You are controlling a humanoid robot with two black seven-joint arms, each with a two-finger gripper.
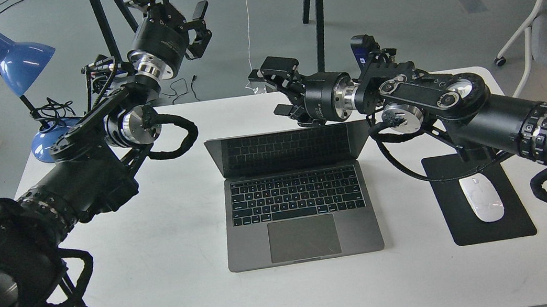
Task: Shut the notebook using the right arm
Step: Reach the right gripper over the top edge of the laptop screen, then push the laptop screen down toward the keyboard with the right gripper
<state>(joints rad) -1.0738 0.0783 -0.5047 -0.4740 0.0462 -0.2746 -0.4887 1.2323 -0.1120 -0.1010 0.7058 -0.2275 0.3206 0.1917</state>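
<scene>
The grey notebook [301, 224] sits mid-table, its keyboard and trackpad facing me. Its lid [291, 148] is tilted forward, partly folded, with the keyboard mirrored in the black screen. My right arm, with a blue module [359, 47] near the wrist, reaches in from the right. My right gripper [273, 90] is open and empty, just behind and above the lid's top edge; I cannot tell whether it touches. My left gripper [195, 23] is raised at the back left, open and empty, far from the notebook.
A black mouse pad [487, 210] with a white mouse [481, 197] lies right of the notebook, under my right arm. A blue desk lamp [9, 53] stands at the table's back left corner. A white chair [544, 1] is at the far right.
</scene>
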